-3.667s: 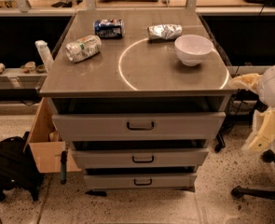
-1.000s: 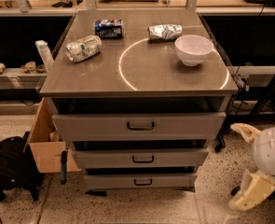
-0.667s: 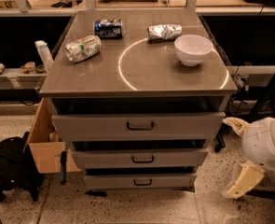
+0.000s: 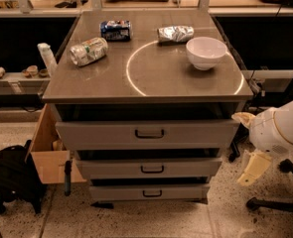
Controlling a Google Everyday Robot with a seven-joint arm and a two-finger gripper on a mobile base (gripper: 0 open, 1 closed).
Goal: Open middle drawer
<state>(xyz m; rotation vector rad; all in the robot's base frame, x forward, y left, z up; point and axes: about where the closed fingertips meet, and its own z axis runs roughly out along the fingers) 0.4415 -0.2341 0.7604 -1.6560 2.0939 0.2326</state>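
Now end effector (image 4: 252, 168) lower, right of middle drawer (image 4: 151, 167).

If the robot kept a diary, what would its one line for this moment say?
task: open middle drawer | gripper: low, right of cabinet, touching nothing | drawer handle: untouched | next: likely reach for handle

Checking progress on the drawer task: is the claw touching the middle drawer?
No, the claw hangs off to the right of the middle drawer, with a clear gap between them.
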